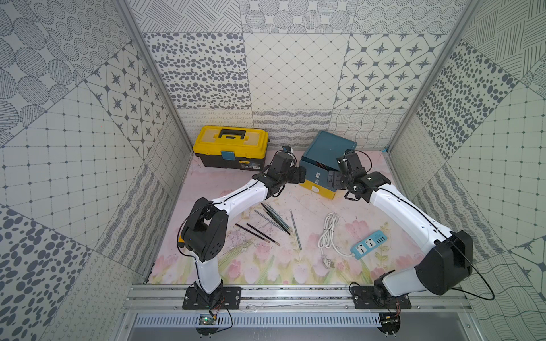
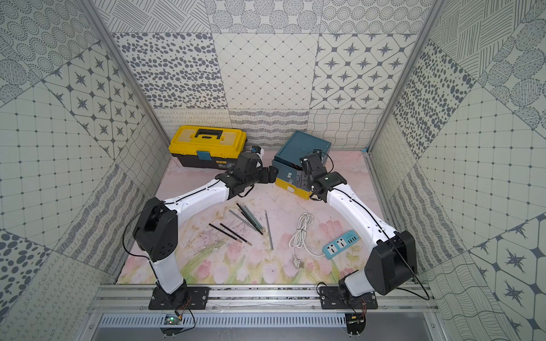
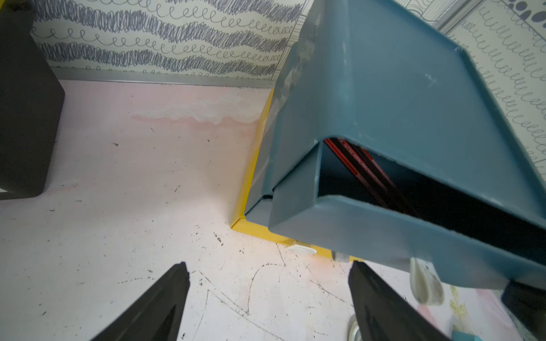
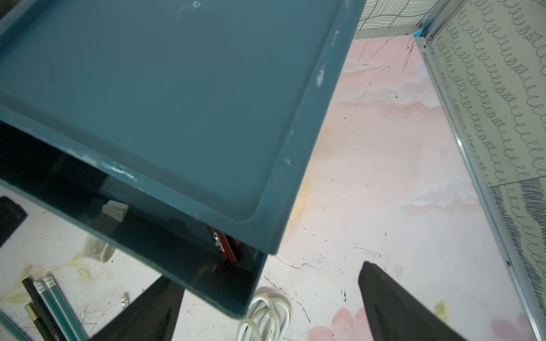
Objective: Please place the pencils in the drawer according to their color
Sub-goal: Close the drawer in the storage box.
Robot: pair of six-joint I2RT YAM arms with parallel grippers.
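The drawer is a teal chest at the back right, and its lowest tier is yellow. Its top tier is pulled out, with dark red pencils lying inside. Several grey-teal and black pencils lie loose on the mat in front. My left gripper is open and empty at the chest's left front corner. My right gripper is open at the chest's front, and the open tier's corner shows between its fingers.
A yellow-and-black toolbox stands at the back left. A coiled white cable runs to a blue power strip on the right. The enclosure wall stands well clear of the chest's right side.
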